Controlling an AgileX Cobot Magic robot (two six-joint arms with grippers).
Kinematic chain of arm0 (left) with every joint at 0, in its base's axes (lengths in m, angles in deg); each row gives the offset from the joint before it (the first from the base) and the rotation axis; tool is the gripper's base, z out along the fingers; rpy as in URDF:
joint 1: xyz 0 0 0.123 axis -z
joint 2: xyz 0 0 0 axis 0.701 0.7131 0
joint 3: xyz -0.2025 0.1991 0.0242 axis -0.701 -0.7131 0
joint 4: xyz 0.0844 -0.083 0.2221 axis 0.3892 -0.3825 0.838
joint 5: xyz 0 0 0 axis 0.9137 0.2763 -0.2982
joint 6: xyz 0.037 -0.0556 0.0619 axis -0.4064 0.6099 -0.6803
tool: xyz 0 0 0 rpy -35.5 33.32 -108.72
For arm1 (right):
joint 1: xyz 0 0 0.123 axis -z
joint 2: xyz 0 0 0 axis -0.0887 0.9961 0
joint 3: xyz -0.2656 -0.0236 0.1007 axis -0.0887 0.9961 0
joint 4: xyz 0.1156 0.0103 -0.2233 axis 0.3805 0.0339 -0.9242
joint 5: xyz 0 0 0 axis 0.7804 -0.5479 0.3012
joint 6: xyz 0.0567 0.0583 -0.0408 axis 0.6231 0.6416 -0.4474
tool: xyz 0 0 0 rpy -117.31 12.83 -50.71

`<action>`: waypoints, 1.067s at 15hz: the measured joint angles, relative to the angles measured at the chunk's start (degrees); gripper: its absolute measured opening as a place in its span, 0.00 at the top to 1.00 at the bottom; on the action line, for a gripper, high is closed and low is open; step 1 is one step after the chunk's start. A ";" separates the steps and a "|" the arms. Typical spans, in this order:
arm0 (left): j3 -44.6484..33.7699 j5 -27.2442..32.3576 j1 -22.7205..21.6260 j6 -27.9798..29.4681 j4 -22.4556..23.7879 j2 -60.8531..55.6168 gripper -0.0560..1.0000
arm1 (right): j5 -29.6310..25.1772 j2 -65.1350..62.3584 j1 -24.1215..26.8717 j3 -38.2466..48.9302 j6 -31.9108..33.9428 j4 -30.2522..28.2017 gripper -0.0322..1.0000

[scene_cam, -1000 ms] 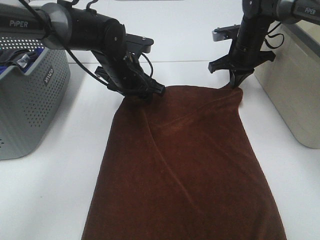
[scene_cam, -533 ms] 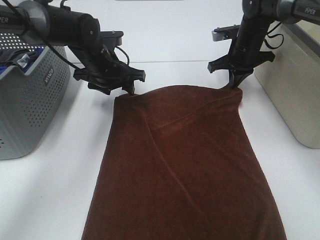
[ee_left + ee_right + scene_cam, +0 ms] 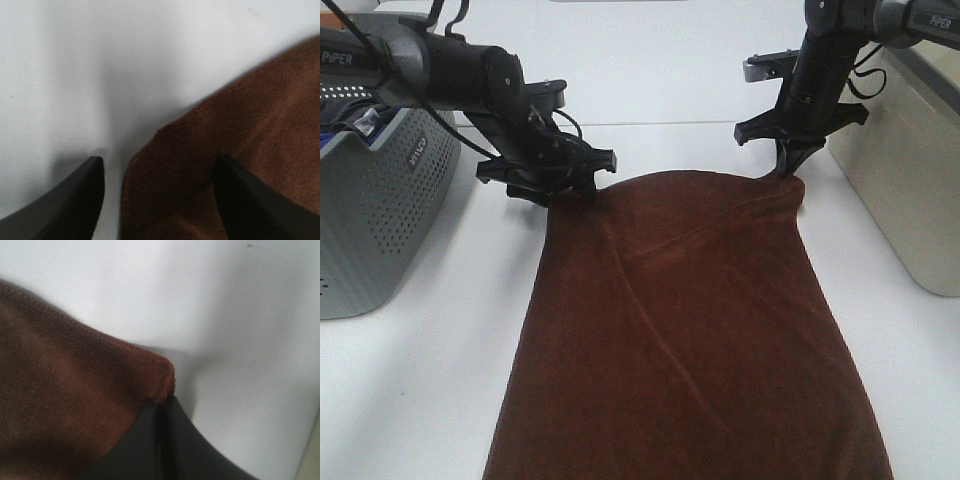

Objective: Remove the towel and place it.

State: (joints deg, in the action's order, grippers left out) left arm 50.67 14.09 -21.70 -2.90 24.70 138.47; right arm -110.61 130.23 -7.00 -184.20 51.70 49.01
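The dark reddish-brown towel (image 3: pixel 690 330) lies spread on the white table (image 3: pixel 440 380), running from mid-table to the near edge. My left gripper (image 3: pixel 558 186) hangs low over its far-left corner. In the left wrist view that gripper (image 3: pixel 160 200) is open, its two dark fingers (image 3: pixel 75 200) wide apart, and the towel's corner (image 3: pixel 225 140) lies loose between them. My right gripper (image 3: pixel 790 168) is shut on the far-right corner and lifts it slightly. The right wrist view shows the gripper (image 3: pixel 161 412) pinching the hemmed corner of the towel (image 3: pixel 65 390).
A grey perforated basket (image 3: pixel 380 210) holding dark items stands at the left edge of the table. A beige bin (image 3: pixel 910 190) stands at the right edge. White table surface lies on both sides of the towel and behind it.
My left gripper slid left along the towel's far edge, then settled at the far-left corner. That corner has stayed in about the same place. The right gripper has kept its hold and place.
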 joint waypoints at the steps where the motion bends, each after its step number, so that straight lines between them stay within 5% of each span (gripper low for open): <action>1: 0.00 -0.92 0.00 0.00 -1.09 0.80 0.41 | 0.00 0.00 0.00 0.00 0.00 0.00 0.97; 4: 0.00 -3.67 0.00 0.00 -1.83 1.55 0.56 | 0.00 0.00 0.00 0.00 0.00 0.06 0.97; 8: 0.00 -6.36 0.00 -3.09 -0.57 1.66 0.90 | 0.00 0.00 0.00 0.00 -0.29 0.06 0.97; 16: 3.44 -11.06 0.00 -6.42 13.18 -0.97 0.93 | 1.55 0.00 0.00 -5.21 -0.34 0.63 0.97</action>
State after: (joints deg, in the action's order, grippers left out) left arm 54.11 3.03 -21.70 -9.32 37.88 137.49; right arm -109.06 130.23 -7.00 -189.42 51.36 49.64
